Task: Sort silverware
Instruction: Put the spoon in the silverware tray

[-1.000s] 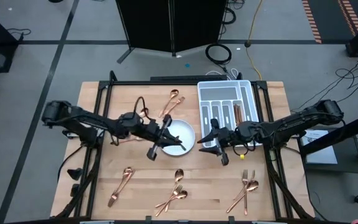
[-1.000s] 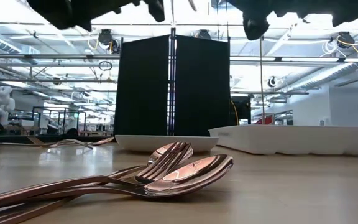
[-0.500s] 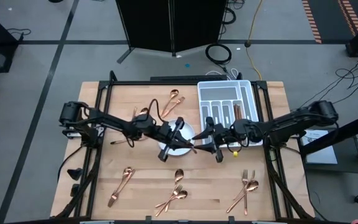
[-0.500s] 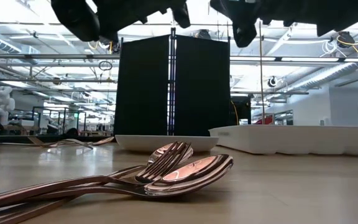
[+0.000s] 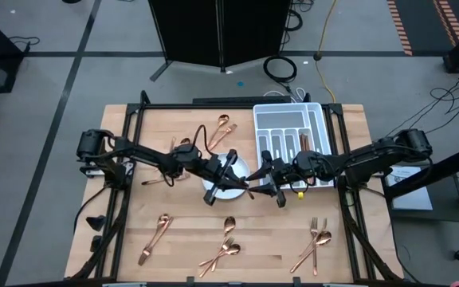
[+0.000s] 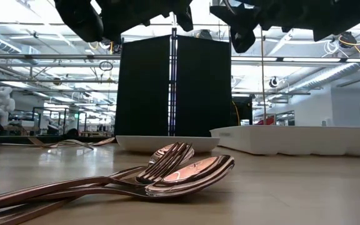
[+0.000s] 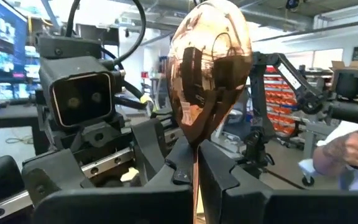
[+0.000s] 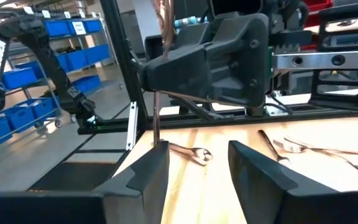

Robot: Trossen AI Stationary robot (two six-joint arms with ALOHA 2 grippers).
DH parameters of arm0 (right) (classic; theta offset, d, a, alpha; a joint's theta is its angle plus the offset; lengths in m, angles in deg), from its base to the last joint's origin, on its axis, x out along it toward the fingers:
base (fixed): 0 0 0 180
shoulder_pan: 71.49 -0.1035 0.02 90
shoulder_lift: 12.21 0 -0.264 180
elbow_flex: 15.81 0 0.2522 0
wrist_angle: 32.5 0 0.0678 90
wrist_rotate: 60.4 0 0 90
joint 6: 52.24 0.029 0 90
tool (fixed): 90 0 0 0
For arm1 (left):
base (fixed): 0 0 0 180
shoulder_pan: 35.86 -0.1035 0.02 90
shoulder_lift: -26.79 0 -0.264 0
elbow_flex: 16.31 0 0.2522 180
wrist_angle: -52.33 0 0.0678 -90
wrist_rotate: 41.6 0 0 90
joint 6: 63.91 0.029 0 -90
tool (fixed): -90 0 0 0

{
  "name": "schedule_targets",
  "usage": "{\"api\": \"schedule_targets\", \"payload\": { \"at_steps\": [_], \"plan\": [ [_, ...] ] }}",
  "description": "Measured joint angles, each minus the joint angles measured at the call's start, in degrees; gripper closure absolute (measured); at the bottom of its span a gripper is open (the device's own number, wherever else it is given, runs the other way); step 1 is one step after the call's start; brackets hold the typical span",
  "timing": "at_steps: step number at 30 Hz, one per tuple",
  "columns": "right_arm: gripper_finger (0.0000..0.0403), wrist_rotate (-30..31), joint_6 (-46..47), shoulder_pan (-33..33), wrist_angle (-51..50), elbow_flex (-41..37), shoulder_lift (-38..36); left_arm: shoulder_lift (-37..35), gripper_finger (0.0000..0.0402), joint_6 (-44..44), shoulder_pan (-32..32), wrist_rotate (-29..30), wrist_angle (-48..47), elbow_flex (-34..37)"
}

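Note:
A copper spoon (image 7: 210,62) stands upright over the round white plate (image 5: 241,168), with my left gripper (image 7: 196,154) shut on it. Seen from above, that gripper (image 5: 236,180) reaches in from the table's left. My right gripper (image 8: 197,163) faces it from the table's right at about the same height, open, also in the high view (image 5: 260,182). The spoon's handle (image 8: 157,115) hangs in front of one right finger (image 8: 155,160). More silverware lies on the table: spoons (image 5: 221,127) at the far side, a pair (image 5: 157,236) near left, a pile (image 5: 226,248) near the middle, and forks (image 5: 315,243) near right. My left gripper pinches the spoon's handle just under the bowl (image 7: 196,144) between its two fingers. The fingers come about level from the table's left and lie across the handle. The spoon is upright, bowl above the fingers, handle hanging below, clear of the plate. My right gripper: the handle's lower end (image 8: 156,142) stands at one fingertip; I cannot tell whether they touch.
The white divided cutlery tray (image 5: 288,119) stands at the far right with copper pieces in one compartment (image 5: 301,145). In the low view a pile of a fork and two spoons (image 6: 174,169) lies close to the near edge. Bare wood shows between the groups.
My left gripper has carried the spoon toward the table's right, over the plate. My right gripper has gone toward the table's left, so the two now stand close, facing each other. Most of this happened in the first half of the second.

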Motion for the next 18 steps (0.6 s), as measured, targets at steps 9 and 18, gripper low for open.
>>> {"api": "schedule_targets", "payload": {
  "at_steps": [9,18],
  "plan": [
    [0.0245,-0.9,-2.4,-0.2,-0.4,0.0,0.0,0.0,0.0401,-1.5,-0.3,-4.4,-4.0,0.0],
    [0.0245,10.6,-7.1,-0.2,-4.2,0.0,0.0,0.0,0.0401,-4.4,-0.7,-4.7,-6.3,0.0]
  ]
}}
